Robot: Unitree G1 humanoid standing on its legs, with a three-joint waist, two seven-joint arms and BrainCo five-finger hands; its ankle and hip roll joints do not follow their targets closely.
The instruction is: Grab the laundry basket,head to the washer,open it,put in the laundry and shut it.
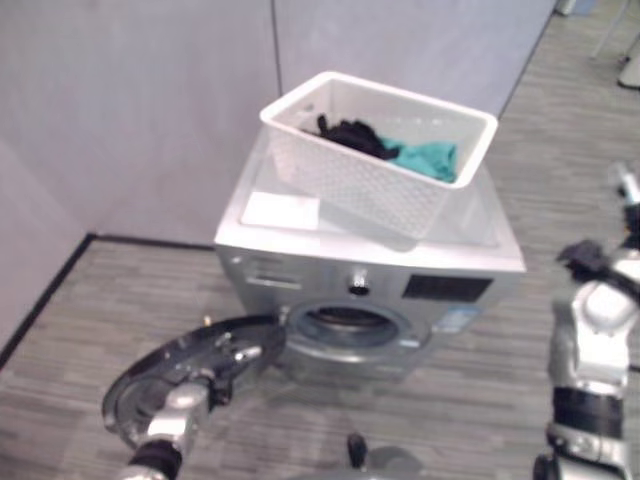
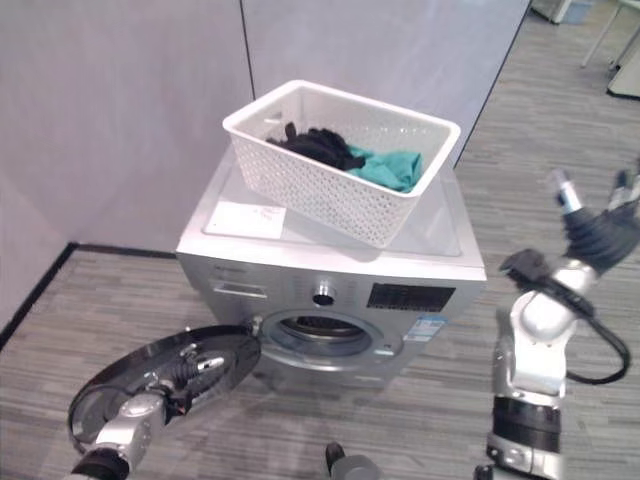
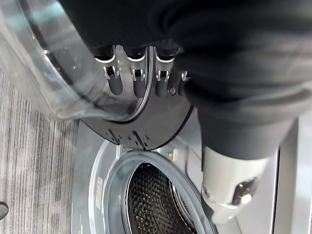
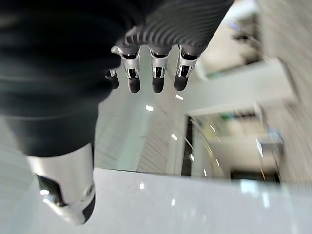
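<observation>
A silver front-loading washer [image 1: 440, 290] stands against grey partition walls. Its round door [image 1: 150, 385] hangs wide open to the left, baring the drum opening [image 1: 345, 325]. A white perforated laundry basket [image 1: 350, 180] sits on the washer's top, holding black cloth [image 1: 350, 132] and teal cloth [image 1: 430, 158]. My left hand [image 1: 222, 372] is low at the door, its straight fingers [image 3: 139, 73] resting against the door's inner side by the glass bowl. My right hand [image 2: 600, 235] is raised to the right of the washer, with relaxed fingers [image 4: 156, 73] that hold nothing.
A white sheet [image 1: 280, 210] lies on the washer's top, left of the basket. Partition walls [image 1: 150, 100] close off the back and left. Striped grey floor [image 1: 80, 330] spreads in front. Furniture legs [image 1: 625, 40] stand far back right.
</observation>
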